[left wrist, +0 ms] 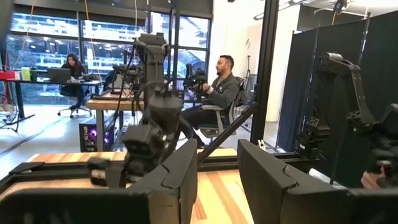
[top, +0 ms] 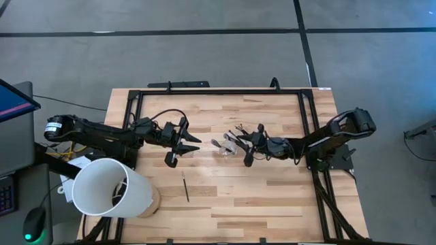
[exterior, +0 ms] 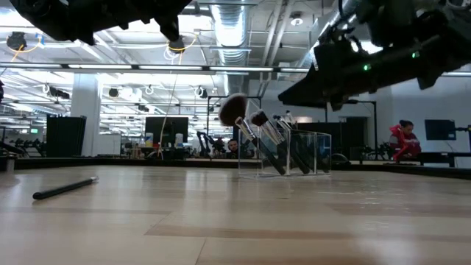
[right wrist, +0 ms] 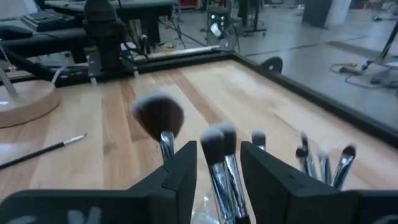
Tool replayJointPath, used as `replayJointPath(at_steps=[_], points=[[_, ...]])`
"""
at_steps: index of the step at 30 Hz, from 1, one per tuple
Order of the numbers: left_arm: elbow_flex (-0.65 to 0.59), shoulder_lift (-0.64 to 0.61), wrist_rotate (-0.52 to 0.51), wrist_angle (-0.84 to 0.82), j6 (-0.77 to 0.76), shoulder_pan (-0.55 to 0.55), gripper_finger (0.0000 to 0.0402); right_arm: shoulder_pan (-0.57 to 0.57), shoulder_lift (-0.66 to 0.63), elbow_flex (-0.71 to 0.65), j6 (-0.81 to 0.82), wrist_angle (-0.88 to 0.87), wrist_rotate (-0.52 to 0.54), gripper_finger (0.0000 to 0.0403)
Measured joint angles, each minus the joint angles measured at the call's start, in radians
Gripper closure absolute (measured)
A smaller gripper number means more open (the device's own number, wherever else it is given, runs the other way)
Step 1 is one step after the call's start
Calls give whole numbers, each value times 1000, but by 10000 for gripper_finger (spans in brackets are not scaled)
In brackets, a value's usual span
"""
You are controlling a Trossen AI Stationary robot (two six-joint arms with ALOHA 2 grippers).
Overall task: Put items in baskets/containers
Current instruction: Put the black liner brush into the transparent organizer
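Here, clear box (exterior: 294, 152) was seen mid-table, brushes (exterior: 254, 132) leaned inside, tips out. Right gripper (top: 246, 155) was positioned at box; fingers (right wrist: 267, 168) were seen spread, brush handles between them, contact not determinable. One thin stick (top: 185, 186) was left flat on table (top: 272, 197), well apart from box. Left gripper (top: 178, 151) was held above table, fingers (left wrist: 186, 168) parted, nothing pinched.

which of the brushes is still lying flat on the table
The thin dark stick alone on the wood, toward the white cylinder. The other brushes stand leaning in the clear box.
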Motion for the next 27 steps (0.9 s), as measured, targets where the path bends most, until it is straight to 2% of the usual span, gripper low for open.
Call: replayJointPath(at_steps=[6, 14, 19, 27], points=[[0, 0, -14, -7, -30, 0, 289, 66, -99, 54, -11, -202, 113, 296], [0, 0, -22, -10, -55, 0, 289, 95, -217, 75, 123, -447, 236, 296], [0, 0, -26, -17, -132, 0, 289, 86, -267, 75, 132, -473, 239, 296], [0, 0, -67, -145, -207, -10, 289, 73, -361, 75, 4, -456, 239, 296]])
